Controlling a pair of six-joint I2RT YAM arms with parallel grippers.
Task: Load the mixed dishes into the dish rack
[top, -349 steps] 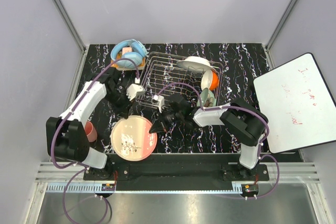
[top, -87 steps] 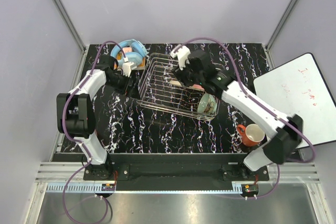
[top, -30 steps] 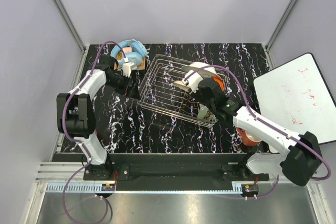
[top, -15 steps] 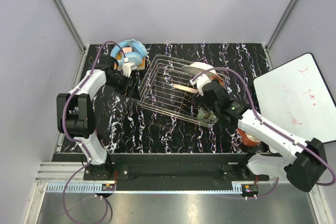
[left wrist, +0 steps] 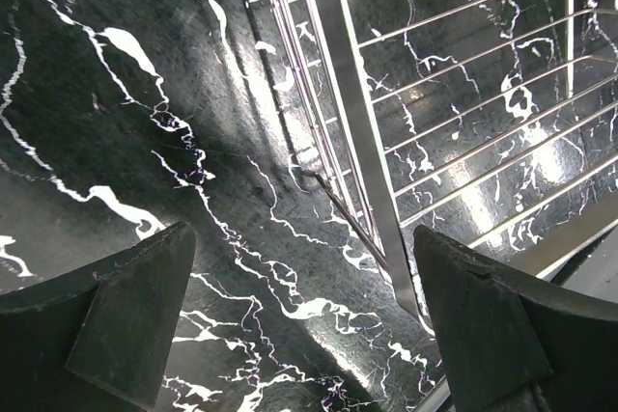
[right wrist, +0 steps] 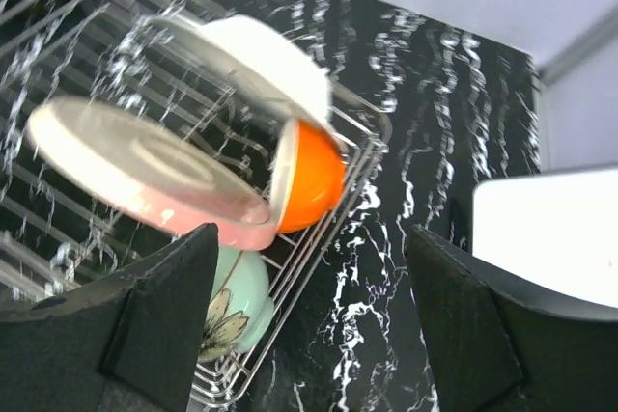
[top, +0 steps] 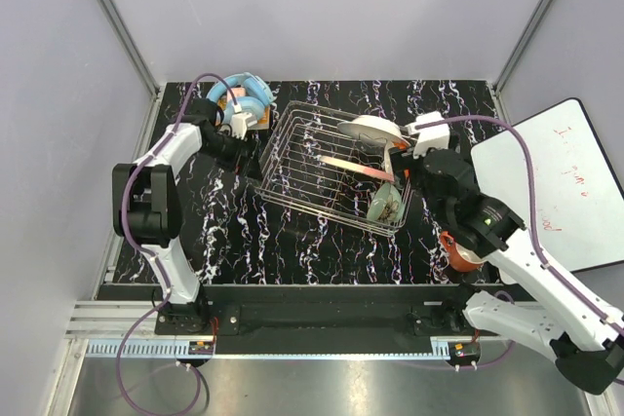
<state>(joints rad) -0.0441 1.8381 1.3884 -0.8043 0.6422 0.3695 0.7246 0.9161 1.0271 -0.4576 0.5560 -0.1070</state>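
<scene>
Black marble lay under the rack, where we had just left the plate tilted: one more dish loaded. Our right gripper had backed off, wide and empty; our left gripper gaped empty beside the rack.

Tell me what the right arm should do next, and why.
Probably swing the right gripper toward the orange-red mug on the table beside its arm. Its jaws stand open and empty, the pink plate already leans in the dish rack, and that mug is the only dish seen outside it.
</scene>
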